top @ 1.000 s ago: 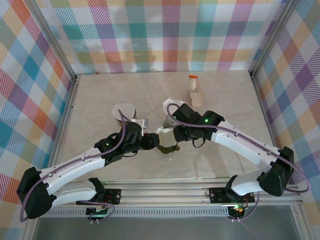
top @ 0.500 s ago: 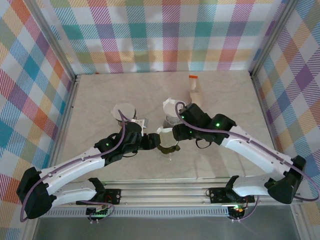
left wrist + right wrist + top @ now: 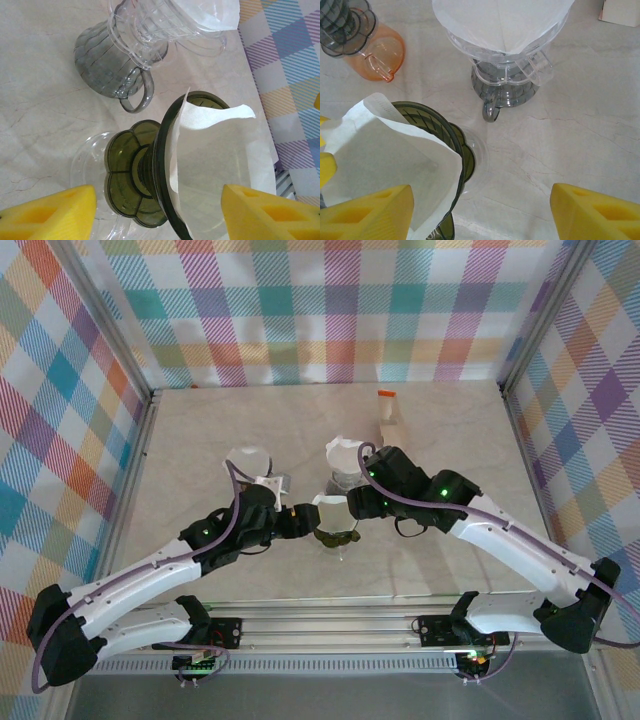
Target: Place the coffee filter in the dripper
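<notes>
The left gripper [image 3: 159,214] and right gripper [image 3: 481,212] both stand released, fingers wide apart. The coffee filter [image 3: 220,150] sits in the green dripper [image 3: 129,181], between the left gripper's fingers. Just ahead, a clear dripper [image 3: 536,64] holds a second filter [image 3: 500,20].

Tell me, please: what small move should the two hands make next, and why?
Probably draw both hands back a little. The paper filter already sits inside the green dripper, one edge standing above its rim, and the left hand and the right hand are open, gripping nothing.
</notes>
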`<state>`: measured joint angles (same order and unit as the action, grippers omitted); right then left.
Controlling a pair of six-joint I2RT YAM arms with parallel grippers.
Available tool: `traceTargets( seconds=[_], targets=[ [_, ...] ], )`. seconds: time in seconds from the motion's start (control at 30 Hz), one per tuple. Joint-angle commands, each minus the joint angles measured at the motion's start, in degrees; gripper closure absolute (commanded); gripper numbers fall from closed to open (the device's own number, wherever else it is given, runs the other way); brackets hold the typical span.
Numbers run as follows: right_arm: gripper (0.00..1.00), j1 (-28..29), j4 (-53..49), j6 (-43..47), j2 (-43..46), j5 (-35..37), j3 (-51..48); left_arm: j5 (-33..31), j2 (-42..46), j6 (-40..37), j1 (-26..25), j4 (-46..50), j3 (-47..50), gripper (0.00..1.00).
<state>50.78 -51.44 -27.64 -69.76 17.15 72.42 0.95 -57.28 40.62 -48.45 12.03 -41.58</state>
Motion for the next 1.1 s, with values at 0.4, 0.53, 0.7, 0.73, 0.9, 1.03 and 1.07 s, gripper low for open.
traceTargets(
  seconds=[0.4, 0.53, 0.7, 0.73, 0.9, 1.03, 1.07],
  targets=[
    [0.21, 0.08, 7.22, 2.06, 7.10, 1.20, -6.35, -12.62, 13.50, -7.12, 0.77, 14.05, -7.12, 0.01],
    [0.13, 0.04, 10.88, 1.97, 11.32, 3.08, -10.79, -21.82, 16.10, -10.31, 1.05, 20.70, -11.10, 0.00],
    [0.11, 0.02, 17.41, 2.51, 17.88, 3.42, -17.98, -29.28, 17.45, -13.44, 4.21, 24.14, -13.26, 0.00],
    [0.10, 0.02, 18.09, 2.51, 18.82, 3.33, -18.81, -30.16, 17.52, -13.55, 5.36, 24.62, -13.50, 0.00],
    [0.10, 0.08, 19.28, 2.42, 23.00, 2.57, -22.33, -25.11, 17.29, -11.26, 18.66, 26.11, -14.29, 0.04],
    [0.09, 0.10, 20.02, 2.63, 24.81, 2.00, -24.31, -13.55, 15.53, -8.51, 32.32, 23.58, -12.38, 0.05],
    [0.09, 0.07, 20.45, 2.96, 25.37, 2.10, -24.96, -12.64, 14.77, -8.08, 34.67, 22.78, -11.52, 0.02]
  ],
)
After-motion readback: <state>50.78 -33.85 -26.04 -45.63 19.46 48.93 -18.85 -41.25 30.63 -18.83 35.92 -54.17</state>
